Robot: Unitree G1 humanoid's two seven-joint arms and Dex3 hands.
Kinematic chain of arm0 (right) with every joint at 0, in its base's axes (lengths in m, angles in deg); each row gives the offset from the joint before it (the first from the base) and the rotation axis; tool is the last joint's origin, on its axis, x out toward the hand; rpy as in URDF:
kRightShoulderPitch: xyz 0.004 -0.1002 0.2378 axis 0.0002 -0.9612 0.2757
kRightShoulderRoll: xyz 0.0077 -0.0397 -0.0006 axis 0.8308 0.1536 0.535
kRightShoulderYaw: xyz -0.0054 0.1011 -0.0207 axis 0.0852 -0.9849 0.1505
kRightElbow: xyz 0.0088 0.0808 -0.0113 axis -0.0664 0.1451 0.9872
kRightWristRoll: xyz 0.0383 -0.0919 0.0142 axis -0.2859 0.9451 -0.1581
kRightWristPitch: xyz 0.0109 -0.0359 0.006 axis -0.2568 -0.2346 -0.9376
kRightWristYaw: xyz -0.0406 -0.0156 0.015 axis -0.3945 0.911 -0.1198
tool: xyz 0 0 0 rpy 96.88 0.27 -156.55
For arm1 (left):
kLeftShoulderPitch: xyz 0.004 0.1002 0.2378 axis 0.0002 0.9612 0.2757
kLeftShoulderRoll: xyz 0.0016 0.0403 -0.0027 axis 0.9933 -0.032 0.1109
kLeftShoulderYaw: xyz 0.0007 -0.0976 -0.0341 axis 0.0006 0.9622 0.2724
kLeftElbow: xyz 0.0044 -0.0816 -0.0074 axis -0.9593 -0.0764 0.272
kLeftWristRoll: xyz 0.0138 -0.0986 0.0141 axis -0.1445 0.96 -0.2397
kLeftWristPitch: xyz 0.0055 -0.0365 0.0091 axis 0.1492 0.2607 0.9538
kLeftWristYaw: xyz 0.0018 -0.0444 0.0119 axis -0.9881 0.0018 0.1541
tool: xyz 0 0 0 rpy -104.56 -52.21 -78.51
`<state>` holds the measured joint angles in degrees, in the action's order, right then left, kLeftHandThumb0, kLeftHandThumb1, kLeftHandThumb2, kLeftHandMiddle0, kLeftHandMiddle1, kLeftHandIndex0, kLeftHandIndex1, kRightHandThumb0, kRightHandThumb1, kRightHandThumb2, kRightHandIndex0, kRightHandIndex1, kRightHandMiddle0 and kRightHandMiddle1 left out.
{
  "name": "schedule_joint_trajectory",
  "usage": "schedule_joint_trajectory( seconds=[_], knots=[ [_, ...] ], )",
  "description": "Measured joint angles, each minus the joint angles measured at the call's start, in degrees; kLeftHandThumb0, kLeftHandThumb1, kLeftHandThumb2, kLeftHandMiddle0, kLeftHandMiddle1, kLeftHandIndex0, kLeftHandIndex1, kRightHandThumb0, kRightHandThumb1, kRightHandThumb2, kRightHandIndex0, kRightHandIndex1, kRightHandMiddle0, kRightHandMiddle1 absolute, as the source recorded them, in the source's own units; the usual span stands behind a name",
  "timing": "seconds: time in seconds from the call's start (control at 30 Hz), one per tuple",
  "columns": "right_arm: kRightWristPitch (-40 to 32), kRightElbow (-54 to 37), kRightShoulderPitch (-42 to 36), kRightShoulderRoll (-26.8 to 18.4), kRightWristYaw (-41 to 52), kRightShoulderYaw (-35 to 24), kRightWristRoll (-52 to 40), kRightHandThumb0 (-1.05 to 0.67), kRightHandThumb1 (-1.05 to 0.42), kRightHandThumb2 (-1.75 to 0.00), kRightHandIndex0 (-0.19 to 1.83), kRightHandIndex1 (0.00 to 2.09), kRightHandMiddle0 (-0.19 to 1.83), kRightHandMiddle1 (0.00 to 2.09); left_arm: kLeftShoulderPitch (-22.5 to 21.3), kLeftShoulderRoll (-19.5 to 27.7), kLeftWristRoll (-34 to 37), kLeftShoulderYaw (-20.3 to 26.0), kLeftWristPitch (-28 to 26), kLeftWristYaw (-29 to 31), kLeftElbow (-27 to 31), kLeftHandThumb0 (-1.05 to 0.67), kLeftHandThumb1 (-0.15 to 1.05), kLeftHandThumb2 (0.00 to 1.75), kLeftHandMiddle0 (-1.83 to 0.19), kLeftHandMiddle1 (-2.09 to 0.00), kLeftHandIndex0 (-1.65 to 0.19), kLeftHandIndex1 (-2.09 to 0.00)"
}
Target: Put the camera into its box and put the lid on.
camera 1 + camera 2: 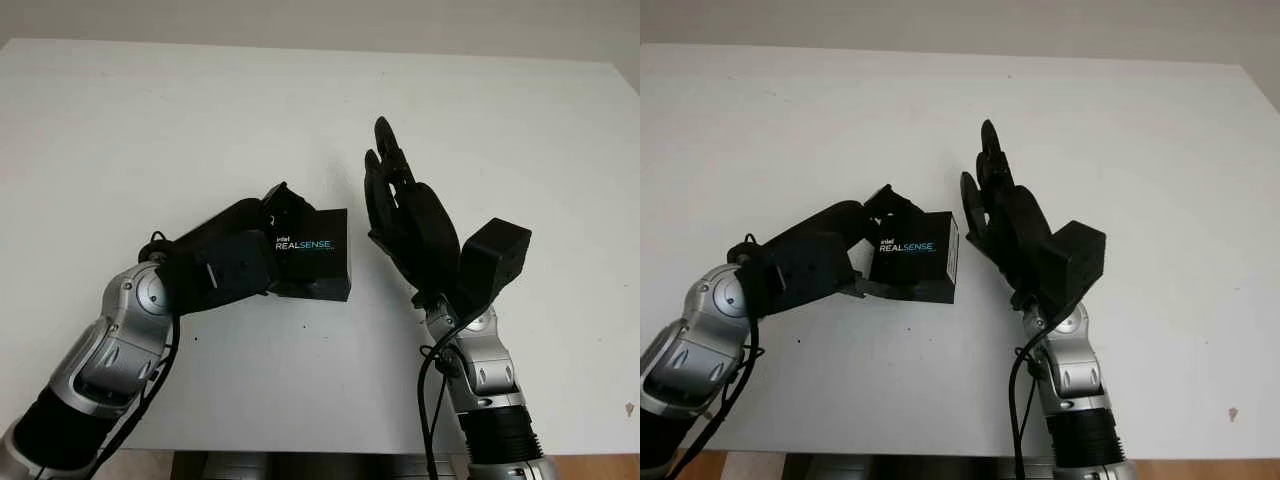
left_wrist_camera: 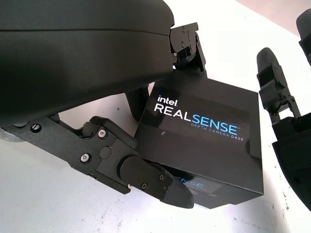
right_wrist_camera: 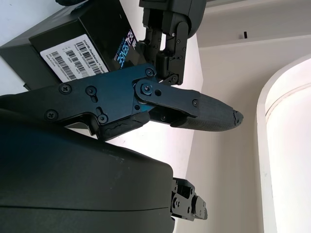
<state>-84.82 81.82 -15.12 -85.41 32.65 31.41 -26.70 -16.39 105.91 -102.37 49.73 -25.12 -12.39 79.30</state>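
Your left hand [image 1: 262,250] has its fingers [image 2: 146,177] wrapped round the black RealSense box [image 1: 312,258], which sits on the white tabletop [image 1: 150,130] with its lid looking already on. Your right hand [image 1: 405,205] is raised just beside the box on its far side from the left hand, holding nothing, fingers extended. No camera visible outside the box, so you look close to done; judging by this, only the release remains.

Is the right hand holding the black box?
No: the right hand is open, raised beside the black box, which the left hand grasps.
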Motion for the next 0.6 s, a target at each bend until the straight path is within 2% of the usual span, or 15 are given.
schedule_joint_trajectory(
  seconds=[0.6],
  knots=[
    [-0.8, 0.0, -0.4, 0.3, 0.1, 0.1, -0.3, -0.76, -1.05, -0.60, -0.19, 0.00, -0.19, 0.04, 0.1, -1.2, -2.8, 0.0, 0.3, 2.0, 0.0, -0.47, 1.05, 0.17, 0.10, -1.55, 0.15, -1.23]
  ],
)
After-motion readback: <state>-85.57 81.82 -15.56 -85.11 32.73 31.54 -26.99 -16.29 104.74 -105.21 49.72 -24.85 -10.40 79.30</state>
